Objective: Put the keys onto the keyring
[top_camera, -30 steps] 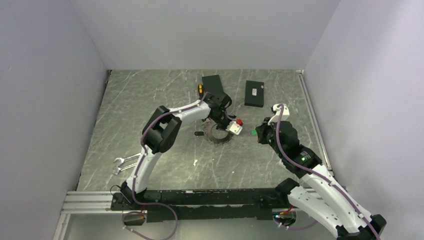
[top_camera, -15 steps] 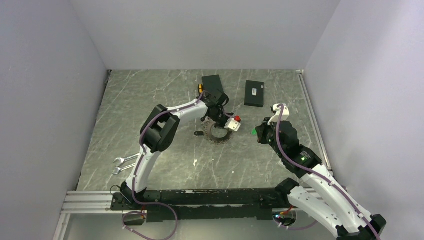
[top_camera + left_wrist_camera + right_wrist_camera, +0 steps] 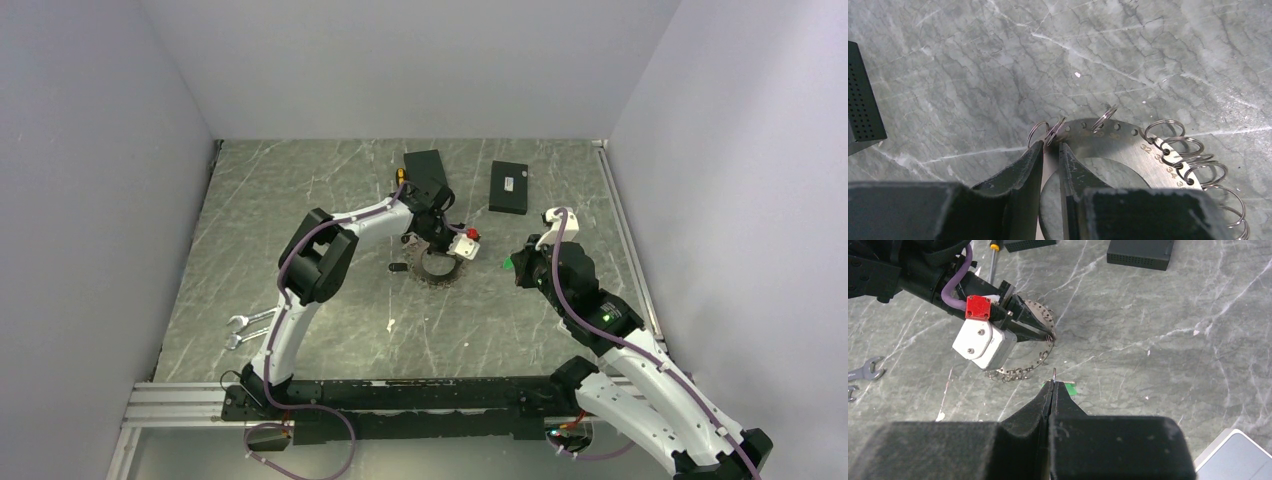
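Observation:
The keyring is a flat metal ring with numbered holes and small wire loops, lying on the marble. My left gripper is slightly open around its rim, one finger outside and one inside. In the top view the left gripper is over the keyring. My right gripper is shut on a thin metal key seen edge-on, with a green tag beside it, to the right of the keyring. A chain-like bunch trails from the ring.
Two black boxes and a yellow-handled screwdriver lie at the back. Two spanners lie front left. A small dark piece lies left of the ring. Walls close in on three sides.
My left gripper has shifted a little back and left while slightly open at the keyring's rim, and the ring has stayed where it was. The right arm has not moved.

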Controlling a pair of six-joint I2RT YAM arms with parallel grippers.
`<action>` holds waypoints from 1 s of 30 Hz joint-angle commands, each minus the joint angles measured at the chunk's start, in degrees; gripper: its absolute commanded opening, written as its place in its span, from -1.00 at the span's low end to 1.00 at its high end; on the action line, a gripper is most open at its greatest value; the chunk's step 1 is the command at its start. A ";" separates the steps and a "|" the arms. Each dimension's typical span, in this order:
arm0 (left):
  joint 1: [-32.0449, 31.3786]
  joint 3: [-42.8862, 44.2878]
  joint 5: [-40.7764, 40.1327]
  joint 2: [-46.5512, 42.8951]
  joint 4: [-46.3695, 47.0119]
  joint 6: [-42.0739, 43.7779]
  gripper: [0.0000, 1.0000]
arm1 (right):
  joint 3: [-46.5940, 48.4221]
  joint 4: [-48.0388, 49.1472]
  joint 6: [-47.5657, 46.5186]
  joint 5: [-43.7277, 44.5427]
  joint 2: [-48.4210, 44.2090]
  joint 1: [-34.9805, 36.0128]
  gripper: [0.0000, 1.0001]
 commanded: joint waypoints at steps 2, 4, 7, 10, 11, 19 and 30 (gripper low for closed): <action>0.05 -0.17 2.72 -3.31 0.94 -0.99 -0.53 | 0.13 2.87 -0.77 -0.29 -0.11 -0.20 -1.00; 0.06 -0.36 2.97 -3.34 1.82 -1.58 -0.53 | 0.09 2.87 -0.77 -0.30 -0.12 -0.15 -1.00; 0.04 0.29 3.32 -3.11 1.28 -1.52 -0.53 | 0.08 2.87 -0.77 -0.23 -0.20 -0.15 -1.00; 0.04 0.89 3.28 -2.72 0.38 -1.26 -0.61 | 0.09 2.87 -0.77 -0.22 -0.27 -0.14 -1.00; 0.05 1.01 3.25 -2.60 0.15 -1.16 -0.64 | 0.08 2.87 -0.77 -0.21 -0.29 -0.17 -1.00; 0.08 0.69 3.26 -2.50 0.73 -1.66 -1.00 | 0.00 3.04 -0.82 -0.30 -0.22 -0.14 -1.00; 0.06 0.39 4.95 -6.28 -1.25 -0.73 -1.00 | 0.01 3.04 -0.84 -0.45 -0.38 -0.15 -1.00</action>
